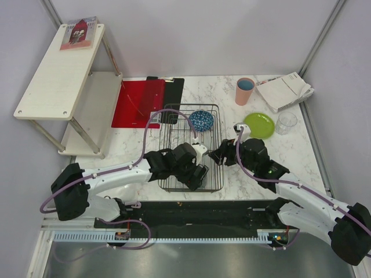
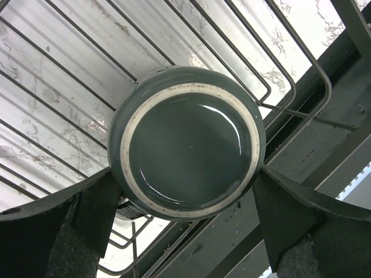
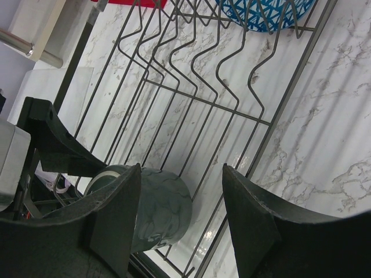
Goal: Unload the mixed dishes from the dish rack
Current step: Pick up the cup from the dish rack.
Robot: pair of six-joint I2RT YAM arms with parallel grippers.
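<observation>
Straddling the dark grey ceramic mug, the left claw is standing wide open, its fingers flanking the mug's sides. The mug is sitting in the near end of the black wire dish rack. The right claw is hovering open and empty just beside the rack.

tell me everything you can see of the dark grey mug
The dark grey mug looks like glossy glazed ceramic, with a pale unglazed ring on its base, which faces the left wrist camera. No handle shows. It sits in the near end of the dish rack, between the left gripper's open fingers.
</observation>
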